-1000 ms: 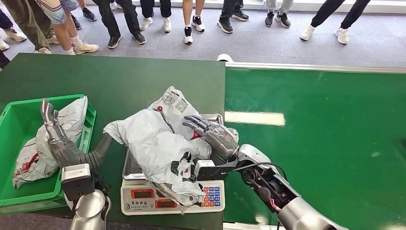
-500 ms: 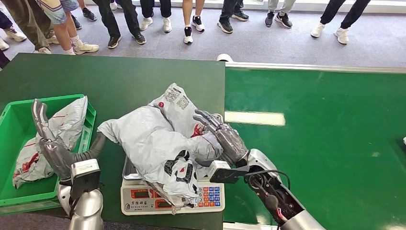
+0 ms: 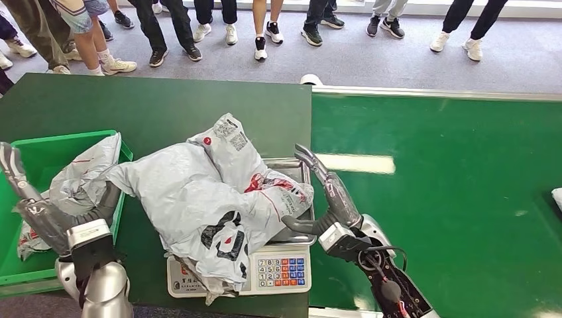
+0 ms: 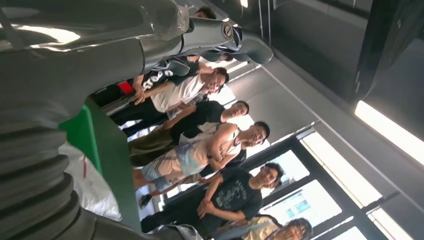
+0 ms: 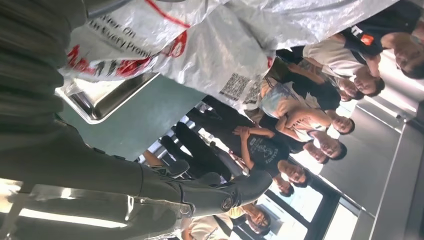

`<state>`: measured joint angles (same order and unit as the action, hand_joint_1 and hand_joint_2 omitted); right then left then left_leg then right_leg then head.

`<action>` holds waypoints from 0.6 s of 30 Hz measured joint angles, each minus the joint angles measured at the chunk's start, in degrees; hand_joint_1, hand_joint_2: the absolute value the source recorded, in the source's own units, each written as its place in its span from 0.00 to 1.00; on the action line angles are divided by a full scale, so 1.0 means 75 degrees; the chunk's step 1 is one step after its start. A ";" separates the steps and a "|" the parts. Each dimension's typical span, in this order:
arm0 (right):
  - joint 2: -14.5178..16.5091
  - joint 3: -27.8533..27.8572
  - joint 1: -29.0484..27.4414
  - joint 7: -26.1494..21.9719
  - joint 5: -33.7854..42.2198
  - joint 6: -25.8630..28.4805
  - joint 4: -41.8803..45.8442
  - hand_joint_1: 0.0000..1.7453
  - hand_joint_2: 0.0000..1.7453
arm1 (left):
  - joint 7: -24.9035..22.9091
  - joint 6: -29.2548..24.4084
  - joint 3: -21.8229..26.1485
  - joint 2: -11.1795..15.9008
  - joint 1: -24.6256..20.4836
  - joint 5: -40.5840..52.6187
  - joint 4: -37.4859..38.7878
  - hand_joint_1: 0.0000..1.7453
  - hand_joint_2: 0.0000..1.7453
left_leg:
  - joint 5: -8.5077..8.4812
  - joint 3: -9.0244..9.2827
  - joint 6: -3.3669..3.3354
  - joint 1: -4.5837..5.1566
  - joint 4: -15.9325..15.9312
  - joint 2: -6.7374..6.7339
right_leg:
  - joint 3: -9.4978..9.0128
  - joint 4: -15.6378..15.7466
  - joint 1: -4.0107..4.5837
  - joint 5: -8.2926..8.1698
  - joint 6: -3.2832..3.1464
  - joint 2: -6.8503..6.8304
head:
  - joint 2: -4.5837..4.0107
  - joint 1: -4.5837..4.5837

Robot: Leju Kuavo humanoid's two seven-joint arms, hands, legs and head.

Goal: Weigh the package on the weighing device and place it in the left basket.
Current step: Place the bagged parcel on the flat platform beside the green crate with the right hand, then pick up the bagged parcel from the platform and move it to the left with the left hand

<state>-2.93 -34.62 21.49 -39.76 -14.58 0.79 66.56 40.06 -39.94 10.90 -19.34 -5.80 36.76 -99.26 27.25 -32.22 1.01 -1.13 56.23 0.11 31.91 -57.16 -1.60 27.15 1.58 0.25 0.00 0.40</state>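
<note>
grey plastic, crumpled and soft: the package (image 3: 212, 205) lies across the steel pan of the weighing device (image 3: 278, 265), and one corner of it reaches out over the dark bench (image 3: 166, 106) toward the green basket (image 3: 40, 149). the left hand (image 3: 40, 212) is at this corner, near the basket rim, but its fingers are spread open and do not pinch the plastic. the right hand (image 3: 328, 199) stands beside the pan with fingers apart and holds nothing. another grey bag (image 3: 83, 175) is already in the basket. the step in hand seems to be the carrying over to the left. to do it well, the left hand should hold a thick fold, not a thin edge, and lift the bag free of the pan first, so that it does not drag the scale with it.
</note>
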 joint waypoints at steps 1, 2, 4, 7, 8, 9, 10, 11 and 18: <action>0.0004 0.0060 -0.0079 0.0000 0.0017 -0.0004 0.0082 0.00 1.00 | -0.0001 0.0001 0.0044 -0.0010 0.0001 0.0004 -0.0106 0.00 1.00 | 0.0000 0.0000 0.0000 0.0000 0.0000 0.0000 | 0.0000 0.0000 0.0000 0.0000 0.0000 0.0000 | 0.0000 -0.0001; 0.0007 0.0116 -0.0156 0.0000 0.0026 -0.0008 0.0153 0.00 1.00 | -0.0001 0.0001 0.0085 -0.0017 0.0001 0.0007 -0.0208 0.00 1.00 | 0.0000 0.0000 0.0000 0.0000 -0.0001 0.0000 | 0.0000 0.0000 0.0000 0.0000 0.0000 0.0000 | 0.0000 -0.0001; 0.0009 0.0204 -0.0277 0.0000 0.0029 -0.0019 0.0272 0.00 1.00 | -0.0001 0.0001 0.0149 -0.0026 0.0002 0.0015 -0.0372 0.00 1.00 | 0.0000 -0.0001 0.0000 0.0000 -0.0001 0.0000 | 0.0000 0.0000 0.0000 0.0000 0.0000 0.0000 | 0.0000 -0.0001; 0.0010 0.0281 -0.0377 0.0000 0.0029 -0.0028 0.0391 0.00 1.00 | 0.0000 0.0001 0.0210 -0.0043 0.0003 0.0021 -0.0517 0.00 1.00 | 0.0000 -0.0001 0.0000 0.0000 -0.0001 -0.0001 | 0.0000 0.0000 0.0000 0.0000 0.0000 0.0000 | 0.0000 -0.0002; 0.0011 0.0301 -0.0395 0.0000 0.0029 -0.0028 0.0418 0.00 1.00 | 0.0000 0.0001 0.0227 -0.0049 0.0003 0.0022 -0.0549 0.00 1.00 | 0.0000 -0.0001 0.0000 0.0000 0.0000 -0.0001 | 0.0000 0.0000 0.0000 0.0000 0.0000 0.0000 | 0.0000 -0.0001; 0.0012 0.0318 -0.0411 0.0000 0.0029 -0.0033 0.0442 0.00 1.00 | 0.0000 0.0001 0.0244 -0.0054 0.0004 0.0022 -0.0578 0.00 1.00 | 0.0000 -0.0001 0.0000 0.0000 0.0000 -0.0001 | 0.0000 0.0000 0.0000 0.0000 0.0000 0.0000 | 0.0000 -0.0001; 0.0012 0.0337 -0.0427 0.0000 0.0031 -0.0043 0.0464 0.00 1.00 | 0.0000 0.0001 0.0261 -0.0058 0.0005 0.0022 -0.0611 0.00 1.00 | 0.0000 -0.0001 0.0000 0.0000 0.0000 -0.0001 | 0.0000 0.0000 0.0000 0.0000 0.0000 0.0000 | 0.0000 -0.0002; 0.0012 0.0357 -0.0444 0.0000 0.0031 -0.0059 0.0485 0.00 1.00 | 0.0000 0.0001 0.0277 -0.0063 0.0006 0.0027 -0.0648 0.00 1.00 | 0.0000 -0.0001 0.0000 0.0000 0.0000 -0.0001 | 0.0000 0.0000 0.0000 0.0000 0.0000 0.0000 | 0.0000 -0.0001; 0.0036 0.0550 -0.0577 0.0000 -0.0026 -0.0173 0.0547 0.00 1.00 | -0.0001 0.0001 0.0670 -0.0077 -0.0071 0.0133 -0.1247 0.00 1.00 | 0.0000 -0.0002 0.0000 0.0000 -0.0001 -0.0002 | 0.0003 0.0000 0.0001 0.0001 0.0000 0.0000 | 0.0000 -0.0001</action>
<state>-2.66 -30.50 17.17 -39.76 -14.77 -0.51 70.66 40.06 -39.93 15.92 -19.92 -6.33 37.76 -108.62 27.25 -32.24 1.01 -1.13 56.22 0.09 31.93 -57.16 -1.60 27.16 1.58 0.25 0.00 0.39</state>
